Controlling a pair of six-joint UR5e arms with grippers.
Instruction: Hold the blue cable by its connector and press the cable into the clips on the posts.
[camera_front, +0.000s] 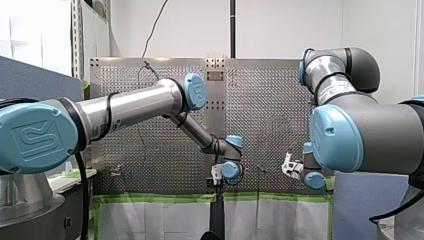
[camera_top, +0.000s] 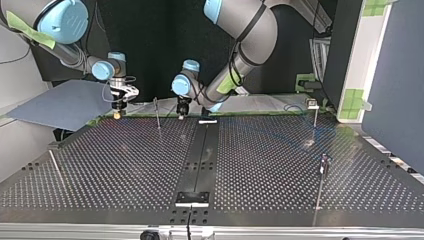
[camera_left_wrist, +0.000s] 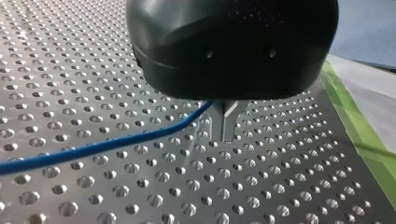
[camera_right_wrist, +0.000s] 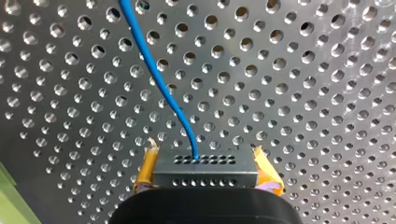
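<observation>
Where the two grey-and-blue arms reach over it, the silver perforated metal desk (camera_top: 115, 165) fills most of the top view, split down its middle by a black strip (camera_top: 199, 155). My left arm (camera_top: 245, 35) comes in at that view's right and my right arm (camera_top: 55, 25) at its left. Both end low over the desk's far edge.

Thin upright metal posts (camera_top: 157, 114) stand on the desk: one between the two arm ends, others well apart at the top view's right.

My right claw (camera_right_wrist: 205, 163) is clamped on a dark grey rectangular connector (camera_right_wrist: 205, 173), one yellow pad against each end of the block.

My left claw (camera_left_wrist: 226, 133) has its metal fingers drawn together at the tips, just above the desk.

The thin blue cable (camera_right_wrist: 159, 79) leaves the connector's top face and runs away over the holes. In the left wrist view it reaches the base of the closed fingers; whether they pinch it I cannot tell.
</observation>
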